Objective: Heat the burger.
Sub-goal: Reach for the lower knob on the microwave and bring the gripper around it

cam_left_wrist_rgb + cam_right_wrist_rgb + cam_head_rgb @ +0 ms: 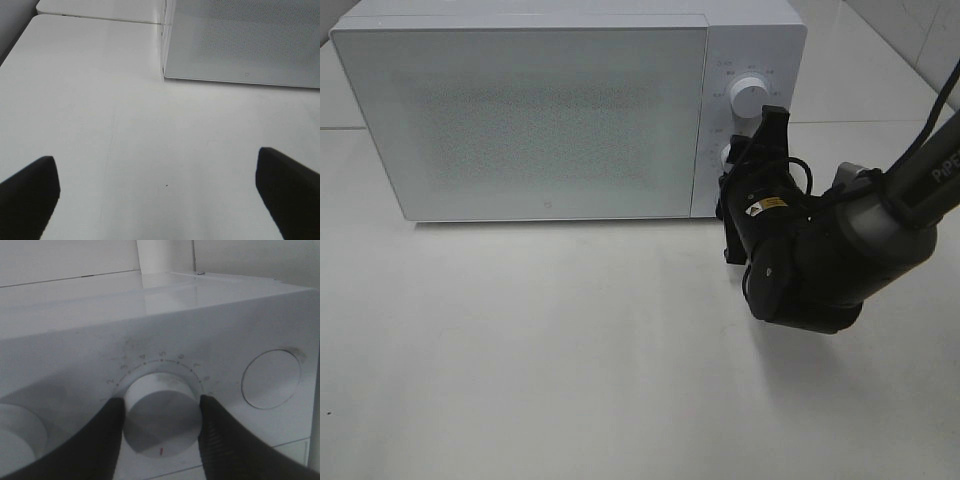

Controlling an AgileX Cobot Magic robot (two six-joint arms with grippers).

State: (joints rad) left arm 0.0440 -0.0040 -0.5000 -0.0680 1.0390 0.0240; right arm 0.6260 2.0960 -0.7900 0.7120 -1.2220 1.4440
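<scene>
The burger is out of view. The white microwave [520,110] stands at the back of the table with its frosted door shut, so its inside is hidden. My right gripper [734,160] is at the control panel, and in the right wrist view its two black fingers [112,425] clasp both sides of a round white dial [160,422] with a red mark; the gripper [161,402] is shut on it. My left gripper [160,192] is open and empty, low over the bare table in front of the microwave's left corner. It does not show in the high view.
A second white dial [748,97] sits above the held one on the panel. A round button [271,379] is beside the dial in the right wrist view. The white table [550,350] spreads in front of the microwave.
</scene>
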